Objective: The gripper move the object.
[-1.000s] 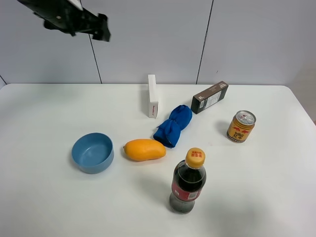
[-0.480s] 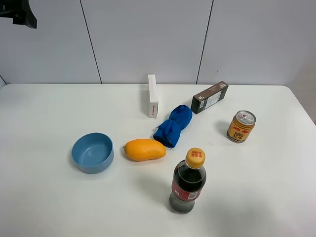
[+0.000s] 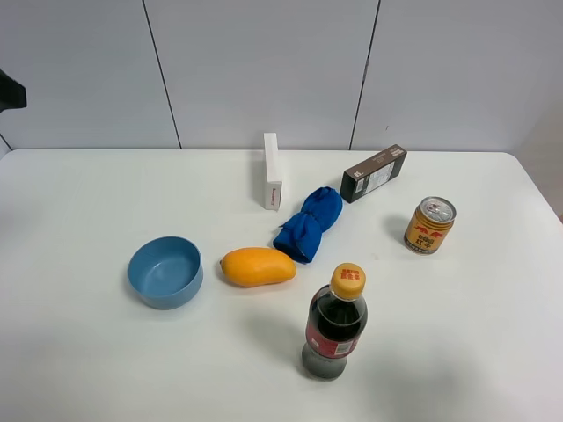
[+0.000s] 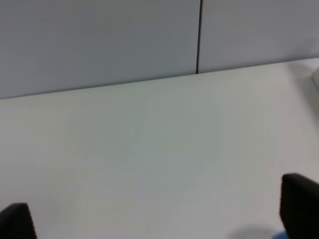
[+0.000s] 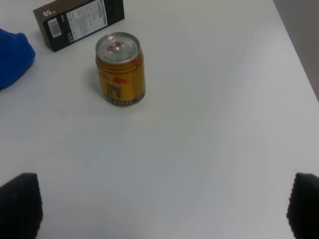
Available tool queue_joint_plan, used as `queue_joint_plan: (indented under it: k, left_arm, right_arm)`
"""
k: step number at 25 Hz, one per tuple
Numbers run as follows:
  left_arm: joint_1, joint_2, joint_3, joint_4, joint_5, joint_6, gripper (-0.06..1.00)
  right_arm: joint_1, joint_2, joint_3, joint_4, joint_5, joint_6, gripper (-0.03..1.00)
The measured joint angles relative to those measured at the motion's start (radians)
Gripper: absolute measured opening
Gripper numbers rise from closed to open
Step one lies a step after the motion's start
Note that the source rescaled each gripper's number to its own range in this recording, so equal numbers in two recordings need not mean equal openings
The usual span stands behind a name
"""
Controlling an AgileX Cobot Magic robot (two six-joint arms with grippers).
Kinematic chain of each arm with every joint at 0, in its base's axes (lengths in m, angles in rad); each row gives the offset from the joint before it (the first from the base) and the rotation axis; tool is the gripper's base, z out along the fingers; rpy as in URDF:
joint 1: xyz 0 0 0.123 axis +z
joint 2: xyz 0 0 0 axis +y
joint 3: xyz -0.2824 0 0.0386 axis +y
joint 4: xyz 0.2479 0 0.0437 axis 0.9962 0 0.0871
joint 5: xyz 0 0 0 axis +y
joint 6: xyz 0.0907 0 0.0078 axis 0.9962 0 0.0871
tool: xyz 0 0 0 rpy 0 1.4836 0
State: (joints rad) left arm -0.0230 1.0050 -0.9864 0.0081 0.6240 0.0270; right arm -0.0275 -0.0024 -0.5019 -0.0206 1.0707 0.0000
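Observation:
On the white table [image 3: 88, 193] stand a blue bowl [image 3: 165, 272], an orange mango [image 3: 257, 266], a crumpled blue cloth [image 3: 308, 223], an upright white box [image 3: 273, 170], a dark box [image 3: 374, 173], a yellow can [image 3: 429, 225] and a cola bottle [image 3: 336, 323]. Only a dark bit of the left arm [image 3: 9, 90] shows at the far left edge, well away from all of them. The left gripper [image 4: 157, 219] is open and empty over bare table. The right gripper [image 5: 162, 206] is open and empty, short of the can [image 5: 120, 69]; the dark box [image 5: 79, 22] lies beyond.
A grey panelled wall [image 3: 264, 70] runs behind the table's back edge. The blue cloth's edge [image 5: 14, 57] shows in the right wrist view. The right arm is out of the exterior high view.
The left arm has swung from the upper left of the exterior view leftward and down, nearly out of the frame. The objects on the table have not moved.

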Motion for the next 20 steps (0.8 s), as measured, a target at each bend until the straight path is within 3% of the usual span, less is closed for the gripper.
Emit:
queue_joint_plan:
  k: [5,15,20]
  left_arm:
    - [0.000,-0.195,0.096,0.006,0.038,0.000,0.99]
    - [0.000,-0.537,0.205,-0.008,0.288,-0.003,0.99]
    - [0.000,-0.665,0.268,-0.008,0.303,-0.003,1.00]
  right_arm:
    - [0.000,0.000,0.000,0.000,0.000,0.000,1.00]
    - [0.000,0.000,0.000,0.000,0.000,0.000,1.00]
    - [0.000,0.000,0.000,0.000,0.000,0.000,1.00]
